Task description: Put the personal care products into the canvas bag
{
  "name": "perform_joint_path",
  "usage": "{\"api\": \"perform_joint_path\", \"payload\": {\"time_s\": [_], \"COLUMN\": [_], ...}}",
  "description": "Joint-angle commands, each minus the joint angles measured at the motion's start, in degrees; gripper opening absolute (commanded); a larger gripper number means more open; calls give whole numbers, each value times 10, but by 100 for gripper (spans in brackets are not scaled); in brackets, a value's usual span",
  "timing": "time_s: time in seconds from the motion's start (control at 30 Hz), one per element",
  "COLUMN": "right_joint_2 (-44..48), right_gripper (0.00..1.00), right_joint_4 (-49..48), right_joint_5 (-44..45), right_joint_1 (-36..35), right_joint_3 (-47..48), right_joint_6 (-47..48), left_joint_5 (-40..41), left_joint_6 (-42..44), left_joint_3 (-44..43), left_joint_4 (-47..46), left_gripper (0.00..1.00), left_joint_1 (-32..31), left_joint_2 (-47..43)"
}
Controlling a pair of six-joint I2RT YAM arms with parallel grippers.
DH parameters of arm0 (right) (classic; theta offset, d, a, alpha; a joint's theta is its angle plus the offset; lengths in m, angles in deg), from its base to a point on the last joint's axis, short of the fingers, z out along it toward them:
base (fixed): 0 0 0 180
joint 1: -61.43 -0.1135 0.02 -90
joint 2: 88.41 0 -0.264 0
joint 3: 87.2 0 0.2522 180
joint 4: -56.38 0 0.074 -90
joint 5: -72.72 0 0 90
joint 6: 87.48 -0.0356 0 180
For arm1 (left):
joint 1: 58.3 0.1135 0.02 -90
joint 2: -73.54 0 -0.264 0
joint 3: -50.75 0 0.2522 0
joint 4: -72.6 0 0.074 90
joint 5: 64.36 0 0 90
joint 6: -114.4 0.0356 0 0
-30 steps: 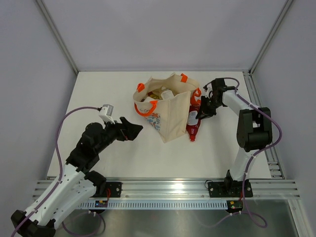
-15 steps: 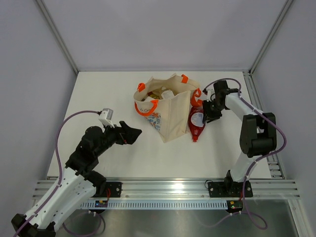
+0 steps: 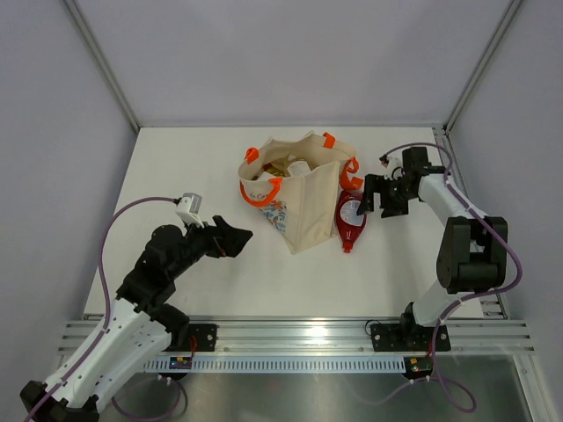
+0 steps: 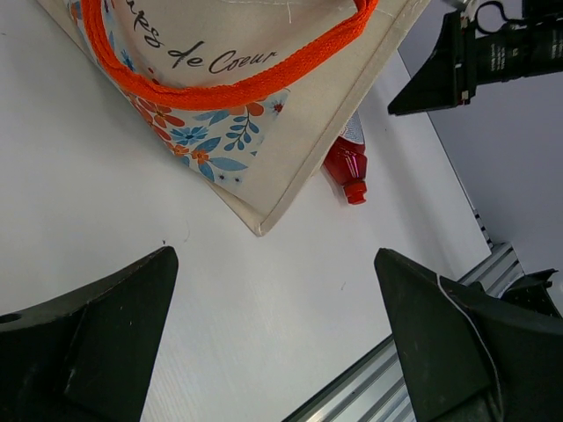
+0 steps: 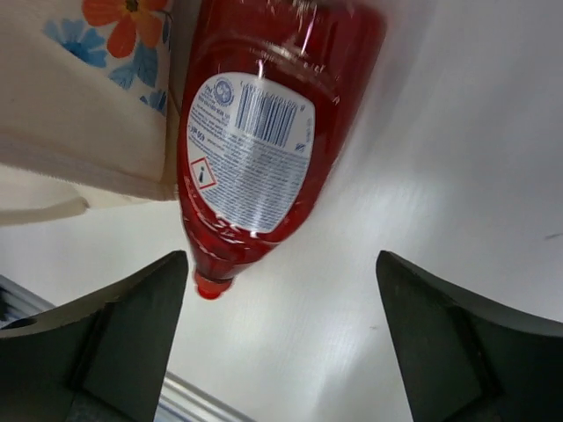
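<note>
Jaws of right gripper (image 3: 380,207) stood wide and empty, red bottle (image 5: 255,149) lay just ahead of them beside bag (image 3: 308,207), left gripper (image 3: 234,236) gaped wide, empty, bag corner farther ahead.

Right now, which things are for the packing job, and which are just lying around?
For the job:
bag, standing open
red bottle, lying outside, right beside the bag
bottles already in the bag, partly hidden

Just there:
table
metal rail along the near edge
</note>
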Motion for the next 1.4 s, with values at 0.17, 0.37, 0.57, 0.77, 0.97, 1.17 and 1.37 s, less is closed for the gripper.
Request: {"api": "perform_joint_path", "payload": {"time_s": [0.17,0.37,0.57,0.77,0.97,1.17,1.37], "right_joint_2": [-9,-117,-150,-145,-126,-118,-130], "right_gripper": [100,99,100,72,17,0,0], "right_joint_4": [-83,-45,-6,5,-12,-20,-36], "right_joint_5": [200,235,310,361,309,299,93], "right_joint_1": [-110,-127,-149,-143,-93,-78,-29], "right_joint_3": [-11,53,72,72,46,52,53], "right_joint_6": [-249,-290,-303,-283,-263,-237,-212], "left_joint_5": [3,10,16,14,16,13,6], "left_joint_6": [-1,-3,-2,2,8,6,12], "left_joint_3": [-8,-13,-17,-20,-21,-17,-32], "left_joint_4": [-7,-1,2,-4,1,-4,-4], "left_gripper": [99,99,99,99,99,99,99], "left_joint_1": [1,1,1,1,1,2,1], "left_joint_2": [-13,-16,-14,-5,-4,-1,16]}}
